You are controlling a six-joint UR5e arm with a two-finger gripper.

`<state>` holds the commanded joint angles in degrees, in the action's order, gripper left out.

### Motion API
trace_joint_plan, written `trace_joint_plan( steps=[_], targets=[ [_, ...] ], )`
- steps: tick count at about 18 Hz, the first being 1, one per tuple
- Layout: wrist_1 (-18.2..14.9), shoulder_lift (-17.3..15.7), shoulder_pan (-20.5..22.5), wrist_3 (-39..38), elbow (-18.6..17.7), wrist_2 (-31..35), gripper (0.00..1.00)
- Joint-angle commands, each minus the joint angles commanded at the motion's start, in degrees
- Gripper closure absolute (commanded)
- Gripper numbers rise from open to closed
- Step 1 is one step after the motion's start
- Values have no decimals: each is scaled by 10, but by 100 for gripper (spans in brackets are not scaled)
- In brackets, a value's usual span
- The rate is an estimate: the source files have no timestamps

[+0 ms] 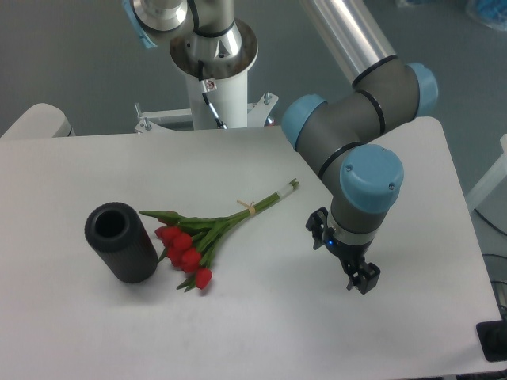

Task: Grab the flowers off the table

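Observation:
The flowers (pixel 207 233) lie flat on the white table (pixel 261 324), left of centre. Their red tulip heads (pixel 184 255) point to the front left, and the green stems run up to the right, tied by a pale band (pixel 252 208). My gripper (pixel 360 279) hangs from the arm's wrist (pixel 366 186) some way above the table, well to the right of the flowers and a little in front of the stem ends. Its black fingers point down with a wide gap between them, and nothing is in them.
A black cylinder (pixel 120 241) lies on the table just left of the tulip heads, almost touching them. The robot's white base column (pixel 212 79) stands at the table's back edge. The table's right edge (pixel 467 237) is close to the arm.

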<state>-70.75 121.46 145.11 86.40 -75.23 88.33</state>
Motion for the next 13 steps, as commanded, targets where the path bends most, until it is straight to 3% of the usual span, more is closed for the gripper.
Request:
trace_joint_plan(
  steps=[13],
  targets=[
    [-1, -21, -12, -24, -43, -10, 0]
  ],
)
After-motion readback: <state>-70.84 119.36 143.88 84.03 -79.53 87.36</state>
